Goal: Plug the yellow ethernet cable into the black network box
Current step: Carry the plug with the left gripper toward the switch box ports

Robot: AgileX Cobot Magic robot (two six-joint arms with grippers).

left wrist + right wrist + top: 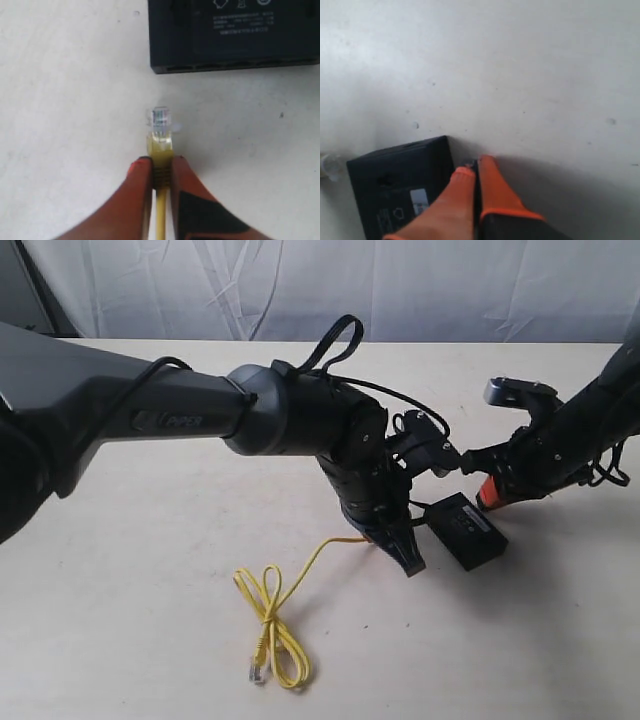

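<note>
You're working over a pale cream desk (130, 640), matte and faintly speckled (small dark flecks show up close). Behind its far edge hangs a wrinkled white sheet (420, 285). Soft light leaves blurred shadows.

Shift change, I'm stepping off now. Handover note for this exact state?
Left gripper: shut on yellow ethernet cable, just behind its clear plug.
Right gripper: shut, tips at a corner of the black network box.
Done: plug gripped, facing the box's port side, gap between.
Left: line up a port, push plug in.
Rest of cable lies knotted on the table.
</note>
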